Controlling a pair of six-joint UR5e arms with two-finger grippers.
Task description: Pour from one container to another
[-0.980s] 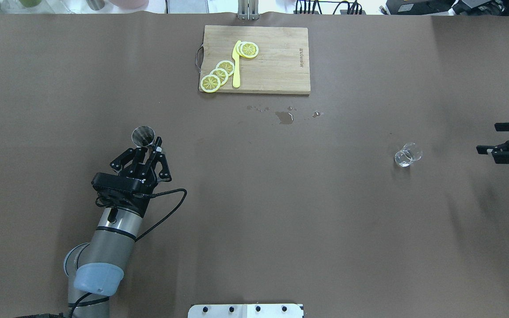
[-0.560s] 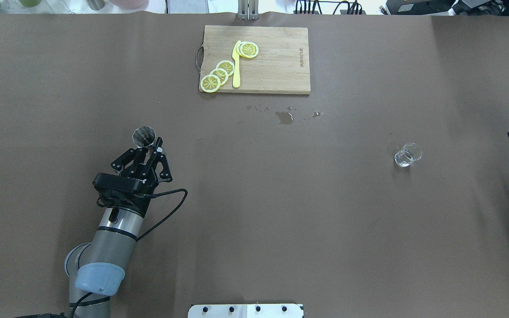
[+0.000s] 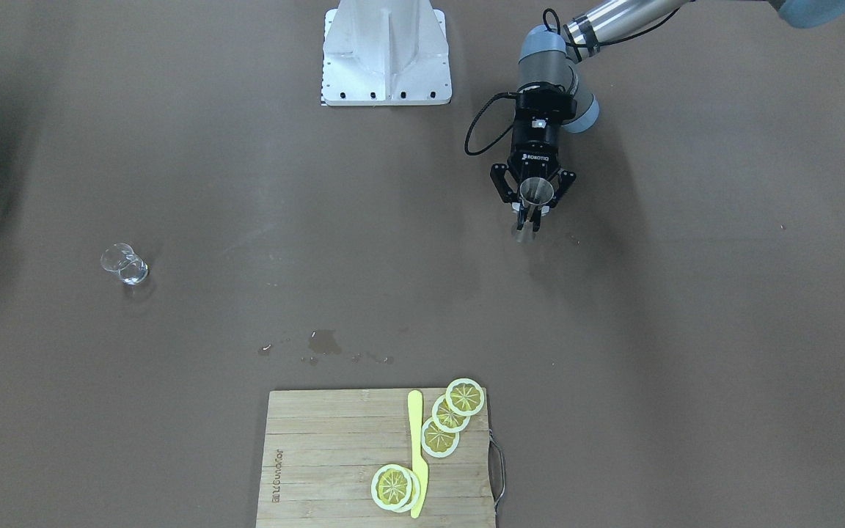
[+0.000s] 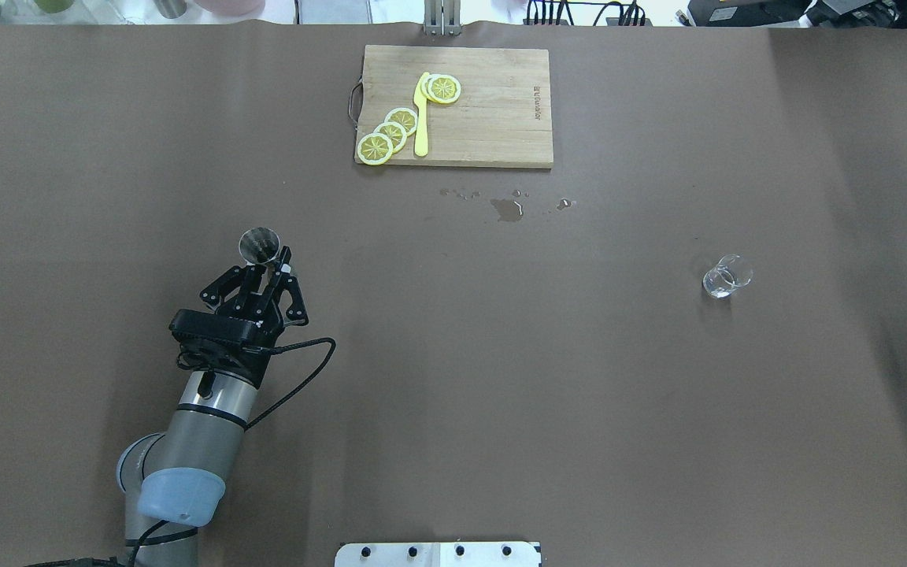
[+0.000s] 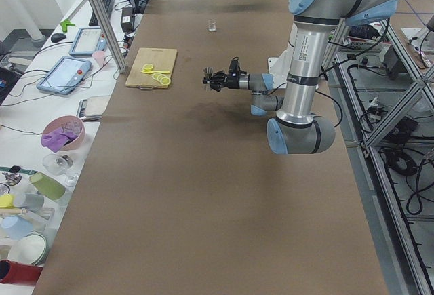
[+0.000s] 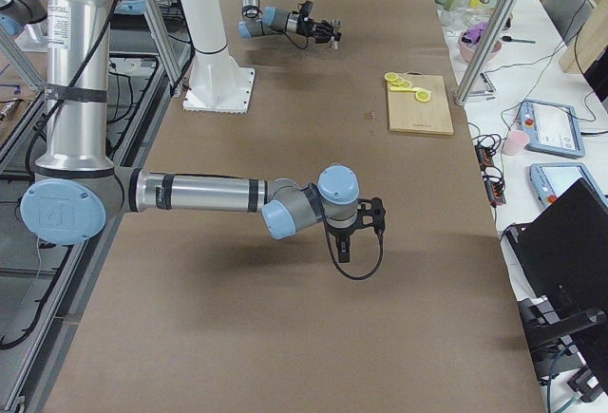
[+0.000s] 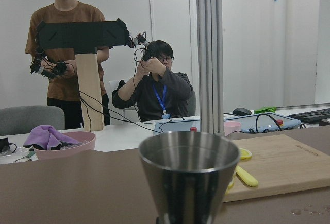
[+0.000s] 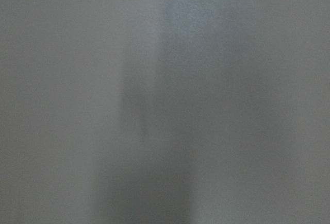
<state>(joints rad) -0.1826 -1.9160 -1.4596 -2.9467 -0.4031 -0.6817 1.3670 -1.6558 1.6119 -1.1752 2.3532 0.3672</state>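
Observation:
The steel jigger stands upright in the air, its waist between the fingers of my left gripper, which is shut on it. In the front view the jigger hangs above its shadow on the brown table. Its upper cone fills the lower middle of the left wrist view. The clear glass tumbler stands alone far to the right, also seen as the tumbler in the front view. My right gripper hovers low over the table in the exterior right view; it is wide open. The right wrist view is a grey blur.
A wooden cutting board at the back centre carries lemon slices and a yellow knife. A small spill lies just in front of it. The white robot base sits at the near middle edge.
My right gripper has drawn back to the right, out of the overhead view. My left gripper with the jigger has shifted very slightly.

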